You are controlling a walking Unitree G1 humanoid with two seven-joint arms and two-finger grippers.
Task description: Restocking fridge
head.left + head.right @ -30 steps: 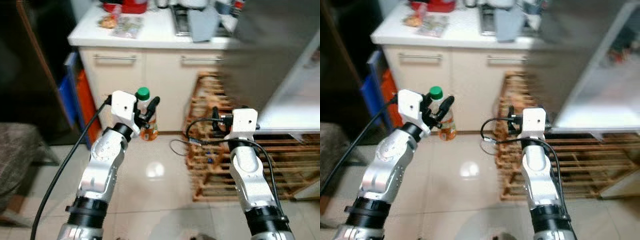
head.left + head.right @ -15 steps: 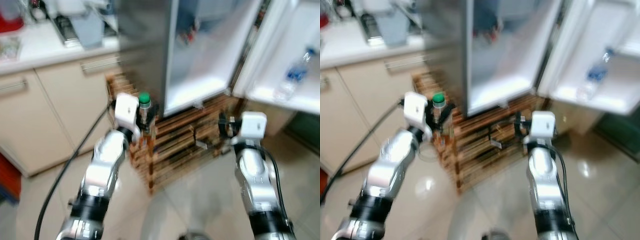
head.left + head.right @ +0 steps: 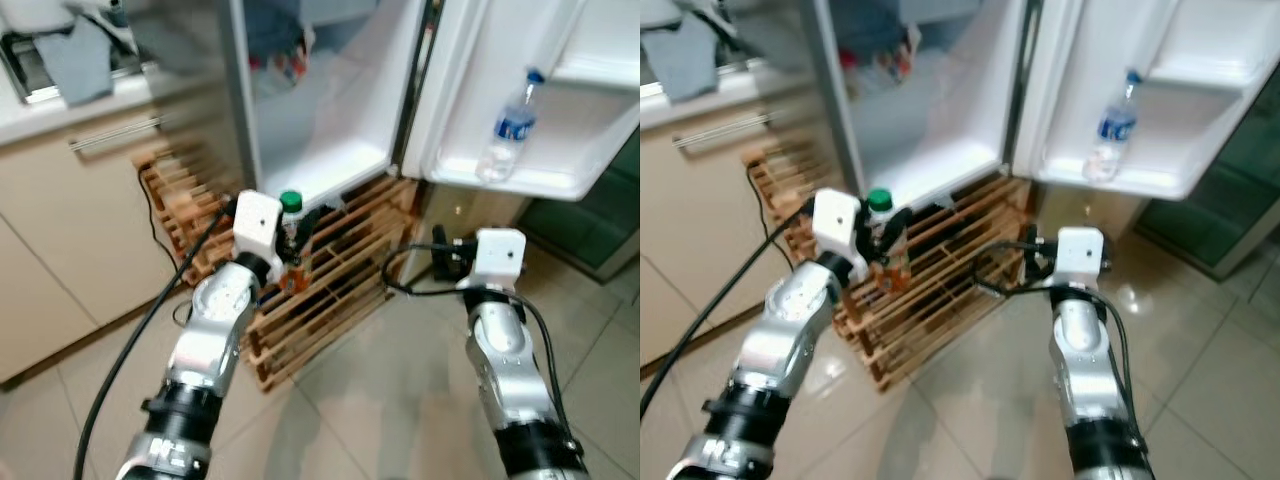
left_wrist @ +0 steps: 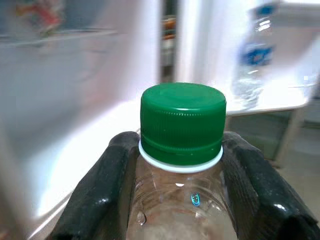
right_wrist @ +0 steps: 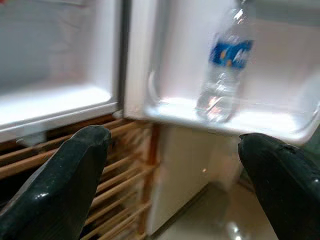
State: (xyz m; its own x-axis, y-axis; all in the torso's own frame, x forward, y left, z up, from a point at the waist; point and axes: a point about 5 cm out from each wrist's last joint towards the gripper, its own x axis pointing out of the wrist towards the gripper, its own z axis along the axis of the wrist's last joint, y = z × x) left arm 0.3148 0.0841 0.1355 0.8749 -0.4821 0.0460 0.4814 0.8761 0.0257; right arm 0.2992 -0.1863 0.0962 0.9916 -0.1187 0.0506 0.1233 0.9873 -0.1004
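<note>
A robot stands facing an open fridge (image 3: 330,120) that sits on a wooden slatted pallet (image 3: 330,270) over a pale tiled floor (image 3: 400,400).

The left tool (image 3: 296,228) is held up in front of the robot, its two black fingers (image 4: 107,185) clamped around the neck of a clear plastic bottle (image 3: 291,250) with a green screw cap (image 4: 182,122). The bottle stands upright in the grip, with orange colour low on its body. It is in the air in front of the pallet and below the bottom edge of the fridge compartment. No writing on it can be read.

The right tool (image 5: 175,170) is raised beside it, well apart from the bottle, with its two fingers spread wide and nothing between them. It points toward the open fridge door (image 3: 560,90) on the robot's right.

In the lowest door shelf (image 3: 520,180) stands one clear water bottle (image 3: 508,125) with a blue cap and a blue label. It leans slightly, and its white lettering is too blurred to read.

Inside the fridge the white walls and floor are mostly bare. Some red and dark items sit toward the back on an upper level, too blurred to tell apart.

To the robot's left is a cream cabinet (image 3: 80,220) with a metal bar handle, topped by a table (image 3: 60,90) carrying a grey object. A black cable (image 3: 150,330) runs along the left arm.
</note>
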